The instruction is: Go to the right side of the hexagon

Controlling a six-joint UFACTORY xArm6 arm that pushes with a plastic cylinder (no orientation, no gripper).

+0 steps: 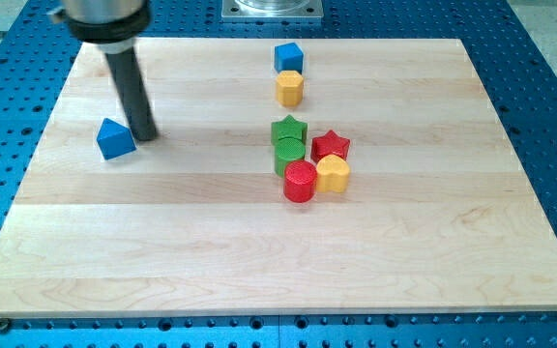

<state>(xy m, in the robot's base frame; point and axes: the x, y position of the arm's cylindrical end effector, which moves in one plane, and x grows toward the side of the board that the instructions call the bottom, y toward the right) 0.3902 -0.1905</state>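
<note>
The yellow hexagon (290, 88) stands near the view's top centre, just below a blue cube (288, 57). My tip (145, 135) rests on the board far to the view's left of the hexagon, touching or almost touching the right side of a blue triangle block (115, 139). The rod rises from the tip towards the view's top left.
A cluster sits at the centre: green star (288, 130), green cylinder (290, 153), red star (331, 145), red cylinder (300, 181), yellow heart-like block (333, 174). The wooden board (453, 242) lies on a blue perforated table.
</note>
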